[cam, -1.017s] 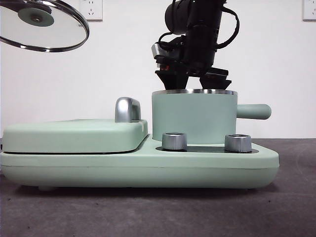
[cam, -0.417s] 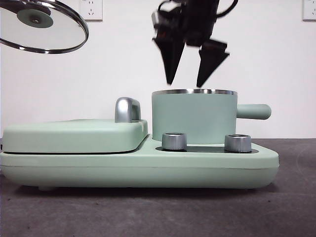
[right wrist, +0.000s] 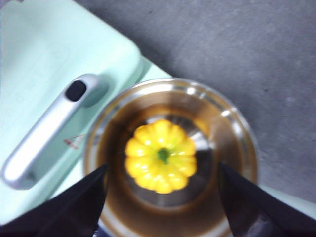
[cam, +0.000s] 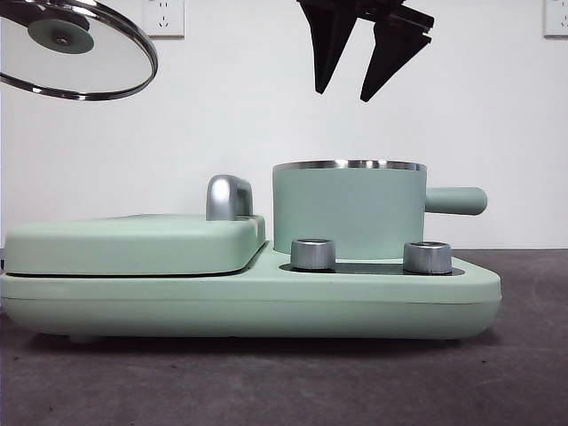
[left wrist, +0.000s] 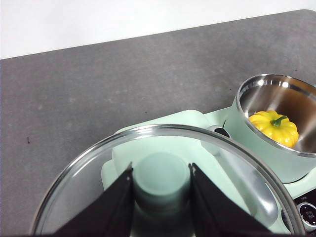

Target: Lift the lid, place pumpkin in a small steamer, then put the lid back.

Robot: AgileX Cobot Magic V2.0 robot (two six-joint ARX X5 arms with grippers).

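The mint-green small steamer [cam: 348, 211] stands on the right of the cooker, its handle [cam: 455, 201] pointing right. The yellow pumpkin [right wrist: 160, 156] lies inside it, also seen in the left wrist view [left wrist: 274, 127]; the pot wall hides it in the front view. My right gripper [cam: 353, 90] is open and empty, high above the pot. My left gripper [left wrist: 160, 177] is shut on the mint knob of the glass lid [cam: 75, 46], held up at the top left, well away from the pot.
The wide flat grill cover [cam: 133, 241] with a steel handle [cam: 228, 197] fills the cooker's left half. Two steel dials [cam: 313, 254] [cam: 427, 257] sit in front of the pot. Dark table [cam: 284, 382] lies around the cooker.
My right gripper has risen out of the steamer, from inside the rim to high above it, jaws open and empty. The lid has stayed almost still at the top left.
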